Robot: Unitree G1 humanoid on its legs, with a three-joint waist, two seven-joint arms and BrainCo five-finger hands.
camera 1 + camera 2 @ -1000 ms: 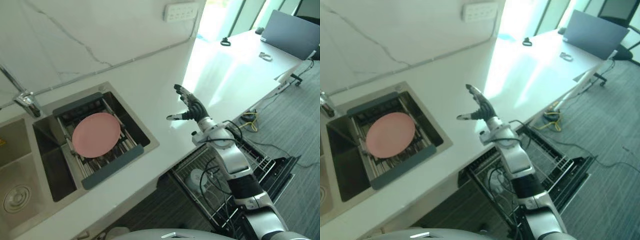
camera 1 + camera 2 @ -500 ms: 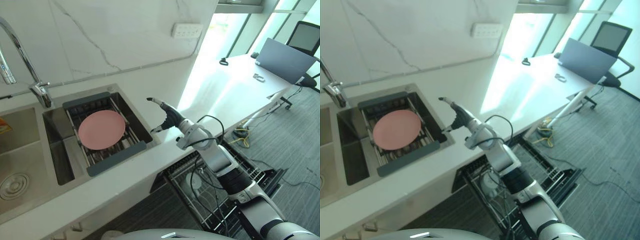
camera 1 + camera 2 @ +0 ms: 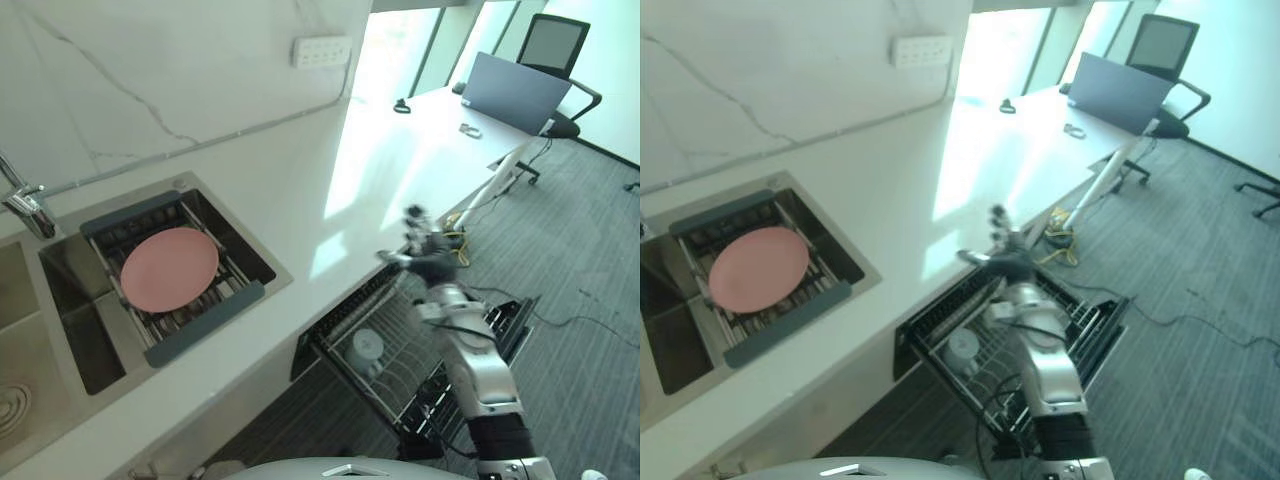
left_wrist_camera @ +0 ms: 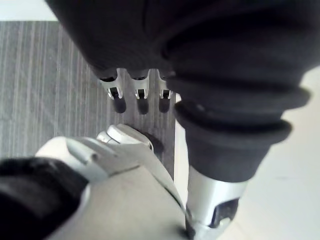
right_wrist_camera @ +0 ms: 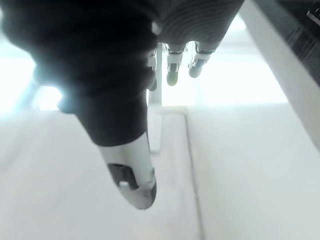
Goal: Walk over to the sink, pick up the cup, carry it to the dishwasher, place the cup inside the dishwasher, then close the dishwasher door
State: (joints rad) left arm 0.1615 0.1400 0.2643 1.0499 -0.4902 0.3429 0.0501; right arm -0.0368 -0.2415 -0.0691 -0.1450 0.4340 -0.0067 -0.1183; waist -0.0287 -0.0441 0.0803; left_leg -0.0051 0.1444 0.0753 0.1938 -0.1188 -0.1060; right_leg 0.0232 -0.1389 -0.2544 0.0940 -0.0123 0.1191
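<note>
My right hand (image 3: 428, 262) has swung from the sink (image 3: 70, 300) back over the open rack (image 3: 400, 388), relaxed and empty. The cup (image 3: 365, 348) sits in it, so closing the door (image 3: 525, 315) looks next.

sink (image 3: 60, 290): cut off at left edge | faucet (image 3: 25, 205): spout runs out past left edge | pale round item (image 3: 365, 347) in dishwasher rack (image 3: 395, 385), lower centre: too small to name | rack's inner end hidden under tabletop (image 3: 300, 180) | right hand (image 3: 420, 252), centre right: blurred

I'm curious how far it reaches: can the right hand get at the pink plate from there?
Probably yes. The right hand hangs off the counter edge over the dishwasher rack, well away from the plate in the sink; nothing blocks it.
</note>
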